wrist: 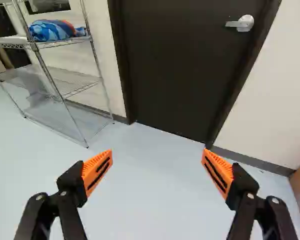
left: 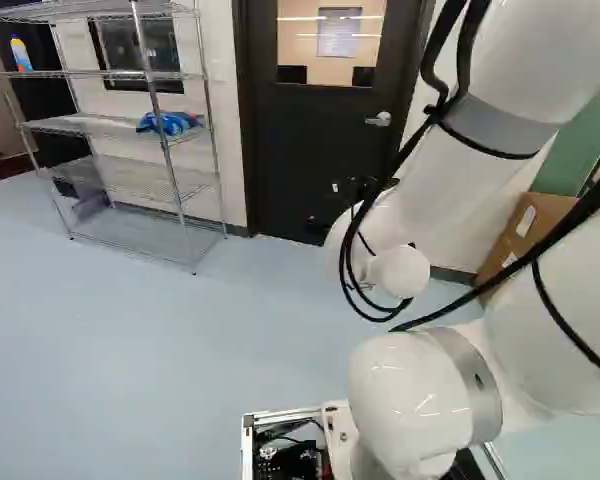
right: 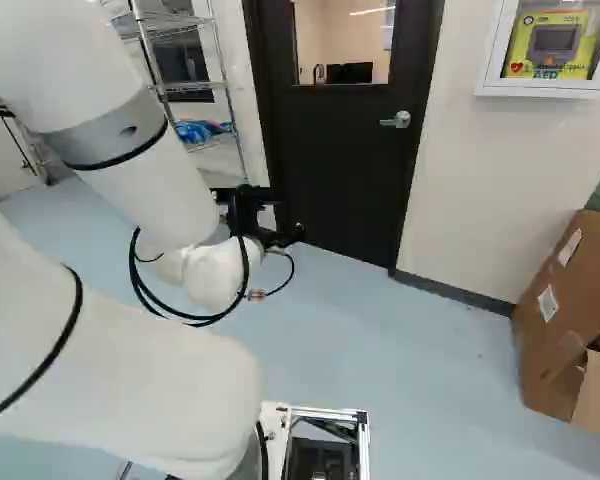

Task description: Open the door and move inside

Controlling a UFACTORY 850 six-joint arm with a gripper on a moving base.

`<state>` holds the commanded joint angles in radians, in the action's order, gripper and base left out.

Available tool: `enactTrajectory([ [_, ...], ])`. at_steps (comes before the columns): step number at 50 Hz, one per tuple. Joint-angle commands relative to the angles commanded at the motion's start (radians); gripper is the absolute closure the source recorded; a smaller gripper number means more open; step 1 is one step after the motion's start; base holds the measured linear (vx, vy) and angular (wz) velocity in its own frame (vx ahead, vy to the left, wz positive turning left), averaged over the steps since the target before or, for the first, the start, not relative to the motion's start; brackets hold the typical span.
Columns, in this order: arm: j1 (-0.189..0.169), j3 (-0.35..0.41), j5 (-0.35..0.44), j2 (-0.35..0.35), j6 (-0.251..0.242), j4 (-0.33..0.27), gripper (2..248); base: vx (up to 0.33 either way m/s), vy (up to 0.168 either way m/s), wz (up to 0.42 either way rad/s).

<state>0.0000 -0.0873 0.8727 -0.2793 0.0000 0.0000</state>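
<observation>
In the right base view my gripper [right: 268,216] hangs in front of the lower part of the dark door [right: 340,165]. The door stands shut in its dark frame, with a window in its upper half. Its silver lever handle [right: 397,119] is on the side near the white cabinet. The wrist view shows my gripper [wrist: 157,155] wide open, the orange pads far apart with only floor seen between them. Ahead of the fingers, across some floor, is the door [wrist: 182,70]; its handle [wrist: 241,23] lies farther up, beyond one finger, untouched.
A wire shelf [left: 130,180] holding a blue bundle [left: 170,122] stands beside the door, on the side away from the handle. On the handle side, a white wall cabinet [right: 546,88] hangs above the floor, and cardboard boxes [right: 565,310] stand against the wall.
</observation>
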Motion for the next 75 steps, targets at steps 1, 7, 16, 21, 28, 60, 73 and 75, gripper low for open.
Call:
enactTrajectory([
  [1, 0.000, 0.000, 0.000, 0.000, 0.000, 0.000, 3, 0.000, 0.000, 0.000],
  [7, 0.000, 0.000, 0.000, 0.000, 0.000, 0.000, 3, 0.000, 0.000, 0.000],
  [16, 0.000, 0.000, 0.000, 0.000, 0.000, 0.000, 3, 0.000, 0.000, 0.000],
  [21, 0.000, 0.000, 0.000, 0.000, 0.000, 0.000, 3, 0.000, 0.000, 0.000],
  [28, 0.000, 0.000, 0.000, 0.000, 0.000, 0.000, 3, 0.000, 0.000, 0.000],
  [60, 0.000, 0.000, 0.000, 0.000, 0.000, 0.000, 3, 0.066, 0.003, -0.006],
  [73, 0.000, 0.000, 0.000, 0.000, 0.000, 0.000, 3, 0.118, 0.049, -0.019],
  [75, 0.000, 0.000, 0.000, 0.000, 0.000, 0.000, 3, 0.141, 0.060, -0.010],
])
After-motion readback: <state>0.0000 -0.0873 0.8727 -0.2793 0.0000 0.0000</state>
